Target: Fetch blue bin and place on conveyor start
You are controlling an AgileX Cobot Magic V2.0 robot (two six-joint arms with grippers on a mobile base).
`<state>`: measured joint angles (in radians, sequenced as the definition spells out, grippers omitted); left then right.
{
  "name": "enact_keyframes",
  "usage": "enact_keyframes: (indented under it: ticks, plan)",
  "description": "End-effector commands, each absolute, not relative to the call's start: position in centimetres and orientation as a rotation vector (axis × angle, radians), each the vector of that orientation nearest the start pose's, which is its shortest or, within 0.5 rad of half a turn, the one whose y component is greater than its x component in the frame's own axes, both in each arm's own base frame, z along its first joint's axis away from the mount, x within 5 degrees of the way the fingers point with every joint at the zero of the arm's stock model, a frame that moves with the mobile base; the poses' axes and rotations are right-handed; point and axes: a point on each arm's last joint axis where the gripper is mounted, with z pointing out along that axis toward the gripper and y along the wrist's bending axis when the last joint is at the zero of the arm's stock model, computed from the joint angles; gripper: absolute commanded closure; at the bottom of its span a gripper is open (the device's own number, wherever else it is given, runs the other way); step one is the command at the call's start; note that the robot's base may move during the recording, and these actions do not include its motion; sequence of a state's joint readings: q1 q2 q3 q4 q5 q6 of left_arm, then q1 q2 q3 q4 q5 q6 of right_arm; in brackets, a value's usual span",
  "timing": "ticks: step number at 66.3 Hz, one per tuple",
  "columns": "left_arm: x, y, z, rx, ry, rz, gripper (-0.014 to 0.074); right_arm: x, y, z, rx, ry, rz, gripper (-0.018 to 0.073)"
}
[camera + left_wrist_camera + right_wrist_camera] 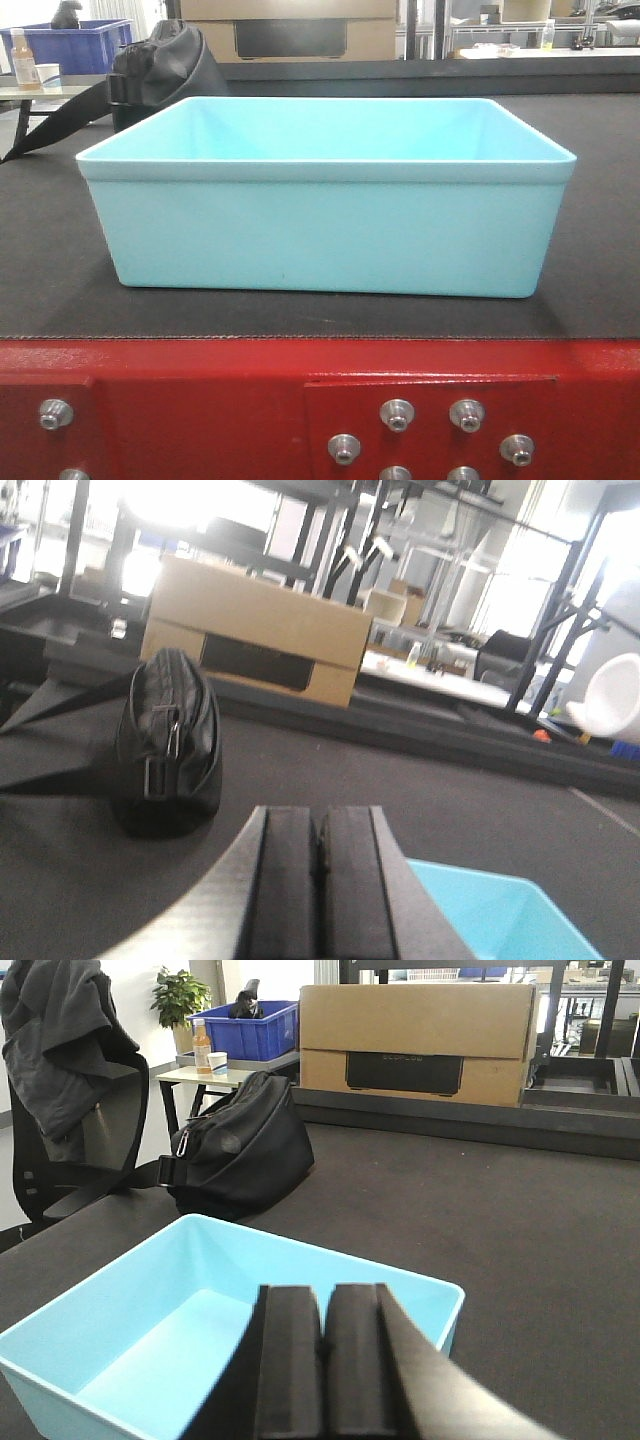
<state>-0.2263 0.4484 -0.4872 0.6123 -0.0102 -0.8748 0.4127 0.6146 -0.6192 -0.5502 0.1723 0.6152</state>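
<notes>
In the front-facing view the blue bin [327,195] sits flat and upright on the dark belt of the conveyor start [60,290], just behind the red frame [200,400] with its silver bolts. No pincer touches it here. Judged from this, the placing looks done or nearly so; what remains is at most drawing the arms clear. A black bag [165,65] lies at about 11 o'clock behind the bin, near but apart from it.

In the left wrist view the left pincer [320,880] has its pads pressed together on nothing. A corner of the bin shows at 5 o'clock, beside and below it. The bag lies at 10 o'clock, a cardboard box [260,630] beyond at 12; open belt runs toward 2 o'clock.

In the right wrist view the right pincer [322,1360] is likewise pressed together and empty, hovering over the bin's open interior near its right wall. The belt from 1 to 4 o'clock is bare, giving room to withdraw; the bag and a chair [70,1090] crowd 10 to 11 o'clock.
</notes>
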Motion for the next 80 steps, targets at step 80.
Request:
enact_keyframes:
  ticks: [80]
  plan:
    - [8.3,-2.0,35.2,-0.013,1.380,-0.410,0.0697,6.3,-0.5,24.6,0.034,1.555,-0.090,0.0724]
